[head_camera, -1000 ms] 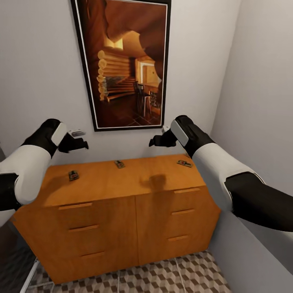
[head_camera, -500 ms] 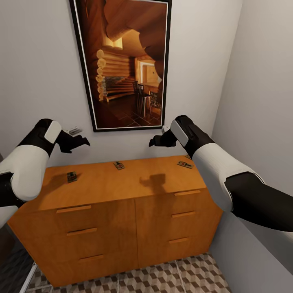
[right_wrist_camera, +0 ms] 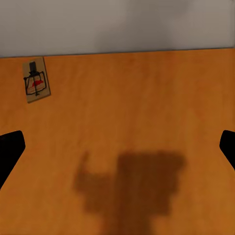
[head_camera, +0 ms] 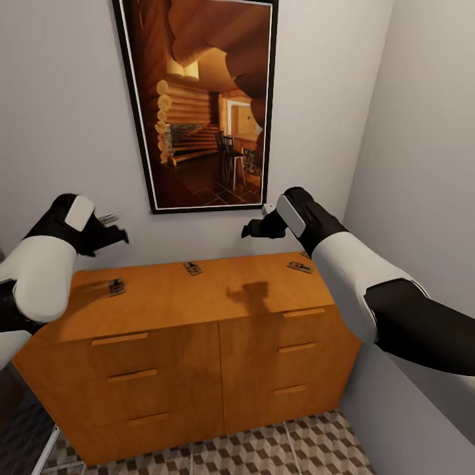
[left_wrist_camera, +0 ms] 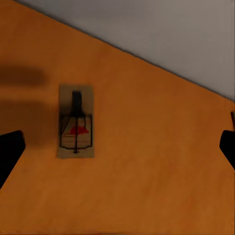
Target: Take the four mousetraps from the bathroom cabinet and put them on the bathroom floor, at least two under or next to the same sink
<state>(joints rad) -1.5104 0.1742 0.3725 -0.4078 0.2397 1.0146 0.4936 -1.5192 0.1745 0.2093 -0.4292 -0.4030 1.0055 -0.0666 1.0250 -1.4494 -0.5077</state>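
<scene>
Orange wooden cabinet top (right_wrist_camera: 147,107); one mousetrap (right_wrist_camera: 36,80) near the wall; claw (right_wrist_camera: 117,149) fingertips spread wide.

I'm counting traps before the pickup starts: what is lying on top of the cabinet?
Three mousetraps lie flat on the cabinet top: one at left, one at the middle back, one at right. The right arm hides the far right corner, so a fourth cannot be confirmed.
</scene>
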